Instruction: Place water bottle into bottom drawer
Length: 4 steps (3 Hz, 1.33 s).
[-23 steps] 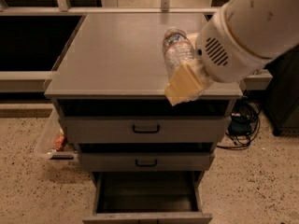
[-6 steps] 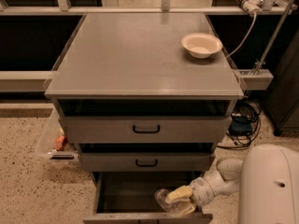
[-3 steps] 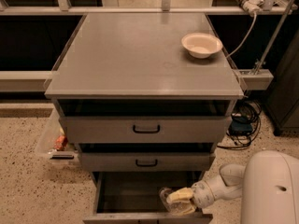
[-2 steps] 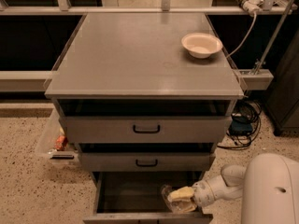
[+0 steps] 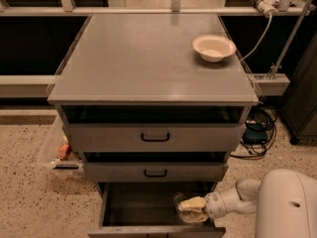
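The gripper (image 5: 192, 206) was down inside the open bottom drawer (image 5: 143, 206), at its right end. As far as I could tell, its fingers were clamped on the water bottle (image 5: 188, 215). The white bowl (image 5: 213, 47) sat up on the cabinet top (image 5: 143, 58), near the back right corner.

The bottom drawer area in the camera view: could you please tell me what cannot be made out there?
1. The water bottle: largely covered by the end effector, which sits over it at the right side of the bottom drawer; cap unseen.
2. Whether the bottle rests on the drawer floor: the dark interior hides it.
3. The drawer front: cut off by the lower edge.
4. The red item left of the cabinet: too small to identify.
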Each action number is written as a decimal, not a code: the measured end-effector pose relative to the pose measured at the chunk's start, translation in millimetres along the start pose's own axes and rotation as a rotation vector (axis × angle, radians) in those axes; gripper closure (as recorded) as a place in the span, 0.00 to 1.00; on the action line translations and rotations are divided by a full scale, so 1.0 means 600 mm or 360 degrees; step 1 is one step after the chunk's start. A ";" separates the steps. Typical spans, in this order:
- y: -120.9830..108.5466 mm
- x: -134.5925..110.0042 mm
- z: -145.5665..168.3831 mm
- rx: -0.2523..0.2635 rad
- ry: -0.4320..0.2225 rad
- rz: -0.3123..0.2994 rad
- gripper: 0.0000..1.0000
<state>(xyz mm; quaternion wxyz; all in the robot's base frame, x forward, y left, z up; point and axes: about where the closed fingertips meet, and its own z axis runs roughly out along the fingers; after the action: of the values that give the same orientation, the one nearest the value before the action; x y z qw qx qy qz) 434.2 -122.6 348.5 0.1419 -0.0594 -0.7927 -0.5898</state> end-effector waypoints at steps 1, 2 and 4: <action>-0.012 -0.021 0.001 0.0080 -0.0095 0.0016 1.00; -0.016 -0.025 0.002 0.0093 -0.0110 0.0016 1.00; -0.063 -0.056 0.018 0.0287 -0.0244 0.0036 1.00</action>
<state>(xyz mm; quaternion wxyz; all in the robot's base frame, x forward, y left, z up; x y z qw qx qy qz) 454.7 -121.1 301.0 0.0922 -0.1002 -0.8505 -0.5081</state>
